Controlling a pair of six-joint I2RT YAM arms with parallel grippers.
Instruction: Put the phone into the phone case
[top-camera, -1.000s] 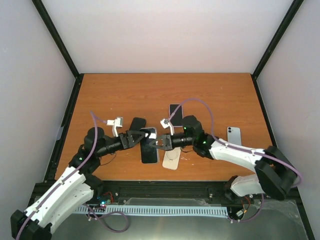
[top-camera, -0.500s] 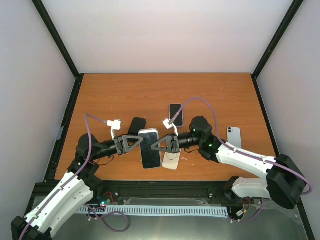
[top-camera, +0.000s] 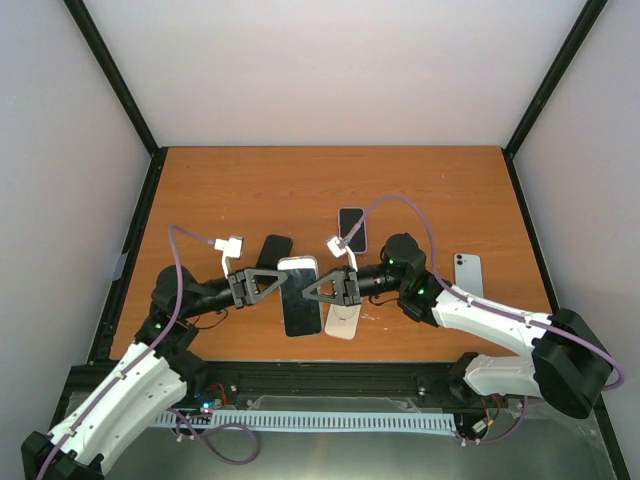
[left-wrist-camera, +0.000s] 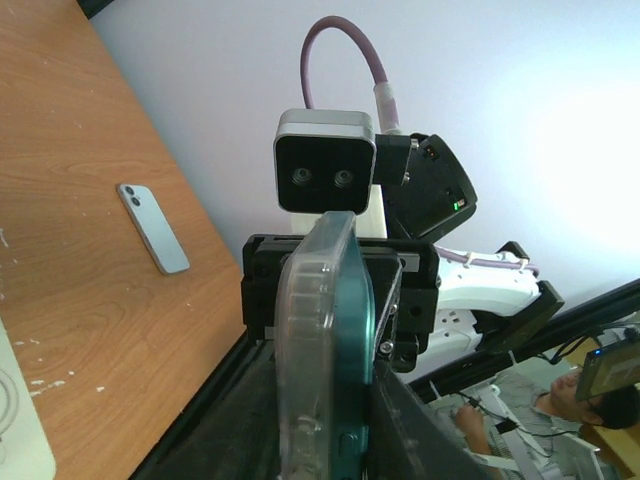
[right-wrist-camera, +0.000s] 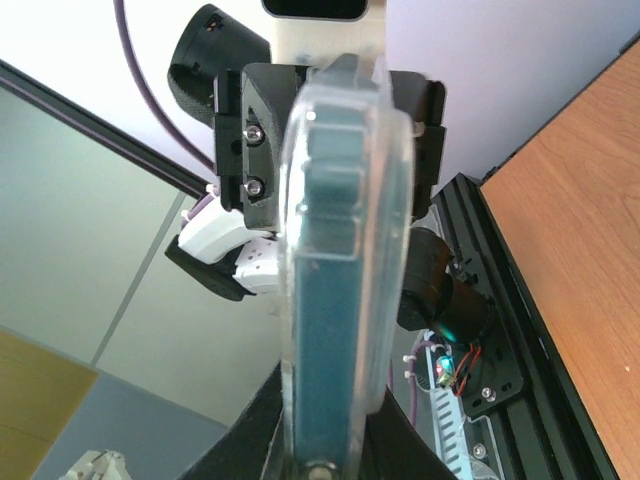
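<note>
The phone (top-camera: 300, 310), seemingly cased, sits pinched between left gripper (top-camera: 275, 284) and right gripper (top-camera: 310, 290).

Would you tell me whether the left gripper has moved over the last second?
Yes. The left gripper has drawn back slightly to the left, judged against the dark phone lying flat just behind it.

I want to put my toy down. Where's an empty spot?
The far strip of the table, behind the dark phone, is bare. The near middle is crowded: left hand and right hand grip the cased phone there.
</note>
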